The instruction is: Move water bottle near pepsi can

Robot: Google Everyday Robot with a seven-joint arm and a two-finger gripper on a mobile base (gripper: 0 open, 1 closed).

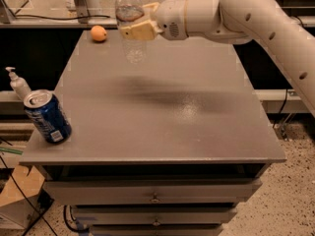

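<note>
The water bottle (130, 14) is clear plastic with a white cap and a dark band near its top. It hangs upright in the air above the far middle of the grey table (162, 117). My gripper (134, 30) is shut on the bottle's middle, reaching in from the right on the white arm. The pepsi can (47, 116) is blue with a silver top and a white patch low on its side. It stands upright at the table's front left corner, far from the bottle.
An orange fruit (99, 33) lies at the table's far left corner. A small white pump dispenser (18, 84) stands behind the table's left edge, beside the can. Drawers sit below the tabletop. A shelf rail runs behind the table.
</note>
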